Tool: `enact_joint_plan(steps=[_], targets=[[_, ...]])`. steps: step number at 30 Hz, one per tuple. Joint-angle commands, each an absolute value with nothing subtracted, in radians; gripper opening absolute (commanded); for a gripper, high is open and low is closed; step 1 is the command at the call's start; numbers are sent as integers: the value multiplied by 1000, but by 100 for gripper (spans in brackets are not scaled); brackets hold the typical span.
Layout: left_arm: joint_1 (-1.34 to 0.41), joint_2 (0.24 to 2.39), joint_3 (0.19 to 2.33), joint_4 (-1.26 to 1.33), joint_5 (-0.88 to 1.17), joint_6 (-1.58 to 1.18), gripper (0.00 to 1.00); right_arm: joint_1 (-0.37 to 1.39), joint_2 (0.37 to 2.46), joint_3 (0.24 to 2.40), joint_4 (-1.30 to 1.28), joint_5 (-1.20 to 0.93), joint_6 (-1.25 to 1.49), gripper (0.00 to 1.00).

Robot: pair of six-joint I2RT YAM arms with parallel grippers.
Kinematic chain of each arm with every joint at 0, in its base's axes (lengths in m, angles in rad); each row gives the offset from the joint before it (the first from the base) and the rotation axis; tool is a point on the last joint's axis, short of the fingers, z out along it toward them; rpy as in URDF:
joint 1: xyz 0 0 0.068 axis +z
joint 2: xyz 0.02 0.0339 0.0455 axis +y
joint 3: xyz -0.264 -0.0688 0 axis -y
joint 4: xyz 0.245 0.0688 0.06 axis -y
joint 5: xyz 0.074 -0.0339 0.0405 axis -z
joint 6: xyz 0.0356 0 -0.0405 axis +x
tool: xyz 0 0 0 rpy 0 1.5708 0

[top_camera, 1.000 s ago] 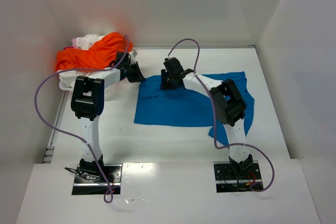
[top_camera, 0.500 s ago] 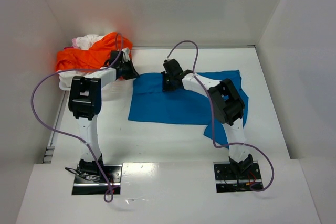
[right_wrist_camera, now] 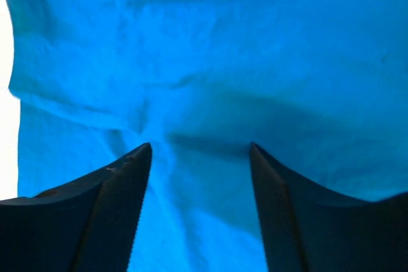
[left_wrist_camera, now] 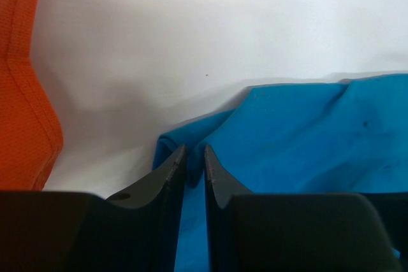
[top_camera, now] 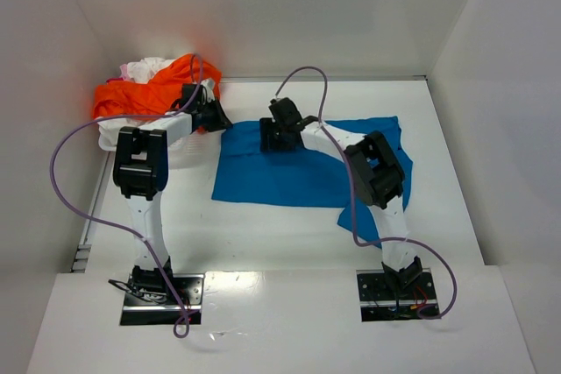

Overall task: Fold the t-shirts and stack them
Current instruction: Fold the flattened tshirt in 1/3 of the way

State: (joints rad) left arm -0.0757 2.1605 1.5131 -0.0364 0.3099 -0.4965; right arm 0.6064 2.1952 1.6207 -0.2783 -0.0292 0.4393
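Note:
The bright blue t-shirt [top_camera: 298,172] lies spread on the white table in the top view. My left gripper [top_camera: 219,122] is shut on its far left corner; the left wrist view shows a fold of blue cloth [left_wrist_camera: 299,138] pinched between the jaws [left_wrist_camera: 194,157]. My right gripper [top_camera: 273,139] sits open over the shirt's far edge, with blue cloth [right_wrist_camera: 210,62] filling the right wrist view between its spread fingers [right_wrist_camera: 127,183]. An orange t-shirt [top_camera: 149,92] and white/pinkish ones [top_camera: 145,67] are heaped at the far left.
The heap rests in a white bin [top_camera: 112,139] by the left wall. White walls enclose the table on three sides. The orange cloth [left_wrist_camera: 25,93] shows at the left edge of the left wrist view. Purple cables loop from both arms.
The left gripper has moved left and slightly away, dragging the blue t-shirt leftwards across the table; its right edge has pulled in from the right wall.

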Motion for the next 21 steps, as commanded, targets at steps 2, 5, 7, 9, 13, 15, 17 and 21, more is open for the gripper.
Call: enact_joint_plan(steps=[2, 5, 7, 9, 13, 15, 17, 21], targets=[[-72, 2125, 1554, 2, 333, -462, 25, 624, 2244, 1700, -310, 55, 403, 70], [-72, 2125, 1554, 2, 333, -462, 26, 624, 2253, 1710, -331, 112, 403, 71], [-72, 2125, 1554, 2, 333, -462, 26, 624, 2253, 1720, -340, 132, 413, 70], [-72, 2125, 1554, 2, 333, -462, 26, 624, 2284, 1744, -366, 143, 413, 67], [-72, 2125, 1554, 2, 333, -462, 26, 643, 2296, 1762, -377, 178, 403, 51], [-72, 2125, 1554, 2, 333, -462, 26, 643, 2315, 1763, -387, 187, 394, 38], [-72, 2125, 1554, 2, 333, -462, 26, 643, 2327, 1795, -397, 187, 394, 26], [-72, 2125, 1554, 2, 333, -462, 28, 643, 2341, 1819, -437, 196, 394, 0]])
